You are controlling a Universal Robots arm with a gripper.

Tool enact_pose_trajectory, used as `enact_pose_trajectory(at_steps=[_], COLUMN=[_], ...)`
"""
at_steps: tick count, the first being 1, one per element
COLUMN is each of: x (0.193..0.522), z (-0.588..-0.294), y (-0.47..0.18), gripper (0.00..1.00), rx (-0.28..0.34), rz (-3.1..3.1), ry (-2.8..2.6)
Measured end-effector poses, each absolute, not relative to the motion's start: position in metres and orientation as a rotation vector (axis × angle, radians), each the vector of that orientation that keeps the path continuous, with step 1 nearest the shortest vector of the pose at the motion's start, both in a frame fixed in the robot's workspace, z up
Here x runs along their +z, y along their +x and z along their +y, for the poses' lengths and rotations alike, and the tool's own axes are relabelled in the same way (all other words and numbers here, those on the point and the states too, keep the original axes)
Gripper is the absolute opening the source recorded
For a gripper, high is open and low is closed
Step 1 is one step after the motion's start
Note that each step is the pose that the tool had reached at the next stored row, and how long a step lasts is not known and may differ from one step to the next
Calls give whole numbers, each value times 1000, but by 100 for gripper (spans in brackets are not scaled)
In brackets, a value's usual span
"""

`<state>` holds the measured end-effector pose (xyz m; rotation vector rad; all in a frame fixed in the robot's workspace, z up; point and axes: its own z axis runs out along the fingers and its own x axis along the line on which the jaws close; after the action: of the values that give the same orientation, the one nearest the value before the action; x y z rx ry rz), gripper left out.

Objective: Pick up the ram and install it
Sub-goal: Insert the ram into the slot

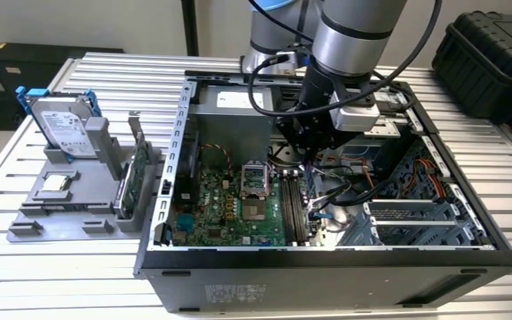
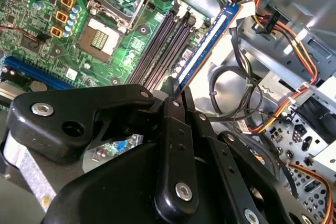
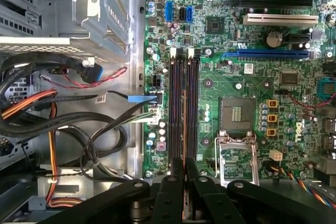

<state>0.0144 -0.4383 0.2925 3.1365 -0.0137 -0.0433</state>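
1. The open computer case [image 1: 327, 267] lies on its side on the slatted table [image 1: 69, 267], toward the exterior view's right.
2. The motherboard [image 1: 229, 207] lies flat inside the case, at its left part in the exterior view.
3. The memory slots [image 1: 293, 210] run beside the processor socket [image 1: 254, 212], on its right in the exterior view.
4. The cables [image 1: 354, 190] lie in the case between the slots and the drive cage [image 1: 416, 217].
5. The holder rack [image 1: 61, 200] stands on the table left of the case, with the hard drive [image 1: 65, 123] upright at its rear.

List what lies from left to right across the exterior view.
Hard drive standing in the grey holder → green expansion card → motherboard → memory slots → drive cage → black case.
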Motion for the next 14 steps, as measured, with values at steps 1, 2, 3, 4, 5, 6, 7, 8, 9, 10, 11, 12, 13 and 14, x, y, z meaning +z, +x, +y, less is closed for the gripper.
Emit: enact_pose_trajectory(at_steps=[1,2,3,4,5,6,7,8,9,10,11,12,13,14], x=[292,291,291,291,291,291,291,291,291,291,291,291,291,291], z=[-438,-439,-439,-439,-439,-439,-439,-439,-439,-439,-439,-439,-439,-439], y=[15,15,15,15,15,15,15,15,15,15,15,15,15,15], gripper=[0,0,0,0,0,0,0,0,0,0,0,0,0,0], rx=[-44,-43,-44,-44,-44,-44,-44,-44,-44,-44,-44,-44,-44,-44], rz=[-16,-19,-20,-21,-22,-22,-22,-22,-22,-22,-22,-22,-22,-22], ry=[3136,3137,3137,3136,3136,3136,3136,3136,3136,3136,3136,3136,3136,3136])
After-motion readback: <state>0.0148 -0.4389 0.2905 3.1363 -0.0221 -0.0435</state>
